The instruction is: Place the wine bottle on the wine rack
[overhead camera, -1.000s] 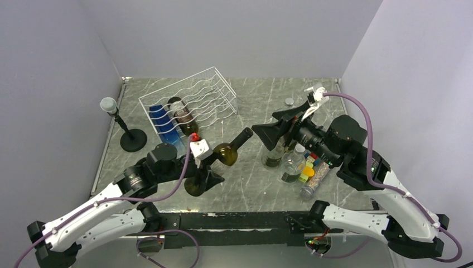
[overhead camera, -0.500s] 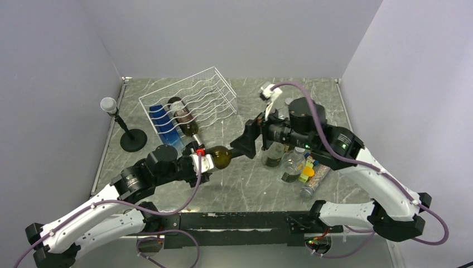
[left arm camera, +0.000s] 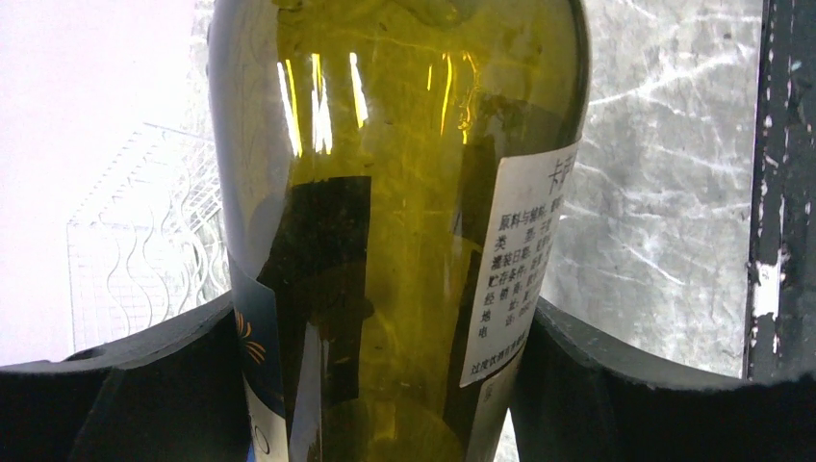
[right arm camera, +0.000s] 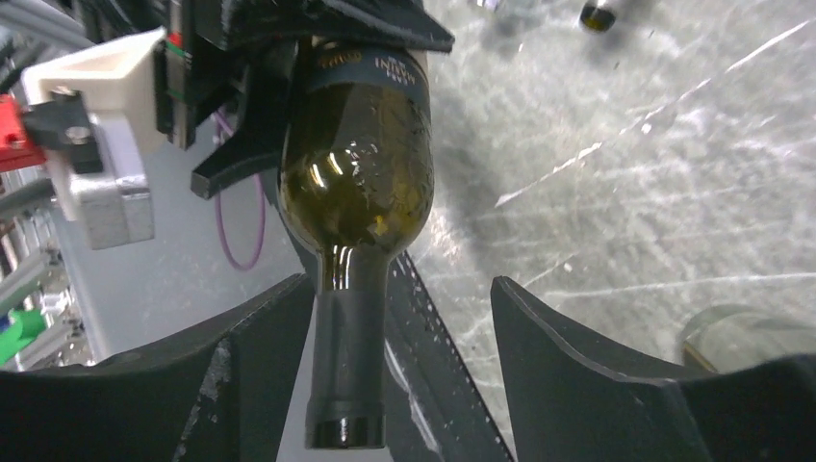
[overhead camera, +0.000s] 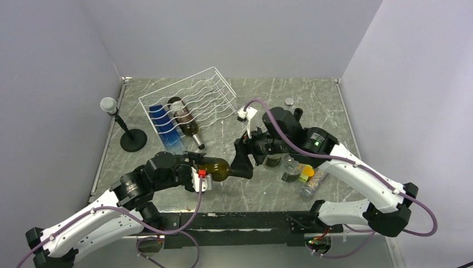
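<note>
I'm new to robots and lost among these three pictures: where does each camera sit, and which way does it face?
Top external: above and behind the arms, looking down on the table, the wine rack and both arms.
Left wrist: on the left arm, looking along the left gripper, whose black fingers clamp the wine bottle; rack beyond.
Right wrist: on the right arm, looking along the right gripper, whose fingers straddle the bottle's neck; table beyond.
Shared: both wrist views show that bottle, from opposite ends.
</note>
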Tool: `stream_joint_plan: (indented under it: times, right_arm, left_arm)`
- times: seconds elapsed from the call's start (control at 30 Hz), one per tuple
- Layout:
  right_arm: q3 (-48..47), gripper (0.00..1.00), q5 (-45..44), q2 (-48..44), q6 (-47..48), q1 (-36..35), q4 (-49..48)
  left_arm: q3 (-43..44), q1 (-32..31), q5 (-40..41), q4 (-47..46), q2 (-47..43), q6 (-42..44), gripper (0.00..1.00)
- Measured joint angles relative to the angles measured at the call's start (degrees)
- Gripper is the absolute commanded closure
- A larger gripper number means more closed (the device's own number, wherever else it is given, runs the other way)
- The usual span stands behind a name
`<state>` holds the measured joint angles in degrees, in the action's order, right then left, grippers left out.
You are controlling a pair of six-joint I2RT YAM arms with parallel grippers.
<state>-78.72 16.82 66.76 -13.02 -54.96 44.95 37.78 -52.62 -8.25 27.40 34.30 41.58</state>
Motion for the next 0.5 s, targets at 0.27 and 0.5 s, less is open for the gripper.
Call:
stream_joint_plan:
  times: [0.27, 0.5]
  right_arm:
    - [3.76, 0.31, 5.44, 4.76, -0.24, -0.33, 1.84]
    - [4.55, 0.34, 8.48, 8.46, -0.28, -2.14, 2.29]
  left_arm:
    - [-2.56, -0.55, -0.44, 1.18, -0.07, 4.72, 0.99]
    - [-2.93, -1.05, -0.46, 1.18, 0.28, 5.31, 0.99]
